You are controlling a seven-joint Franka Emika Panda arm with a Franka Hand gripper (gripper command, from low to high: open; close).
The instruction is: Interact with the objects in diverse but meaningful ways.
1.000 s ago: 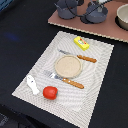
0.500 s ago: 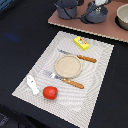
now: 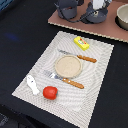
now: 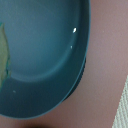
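The pincer point(image 3: 99, 5) hung at the far edge of the exterior view, low over a dark grey frying pan point(image 3: 95, 15), with only a pale, blurred stub of the arm showing above it. Whether its jaws stood apart or together could not be told, and nothing could be seen held between them. The wrist view was filled by the pan's smooth bluish-grey bowl point(image 4: 40, 55), seen from close above, with the pinkish-brown board point(image 4: 107, 65) beside its rim.

That board point(image 3: 65, 22) lay along the far side of the dark counter point(image 3: 20, 40). On it, just beside the pan toward the exterior view's left, stood a grey pot point(image 3: 66, 9); a pale bowl point(image 3: 123, 16) sat at the exterior view's right edge.

Nearer the camera lay a striped placemat point(image 3: 102, 75). A yellow packet with red marks point(image 3: 82, 43) rested at its far side. A round tan plate point(image 3: 67, 66) sat in the middle, a knife point(image 3: 80, 56) just beyond it and a fork point(image 3: 67, 80) just before it, both orange-handled. A red tomato point(image 3: 49, 92) sat near the front edge, with a white fish-like piece point(image 3: 33, 84) close to it on the exterior view's left.
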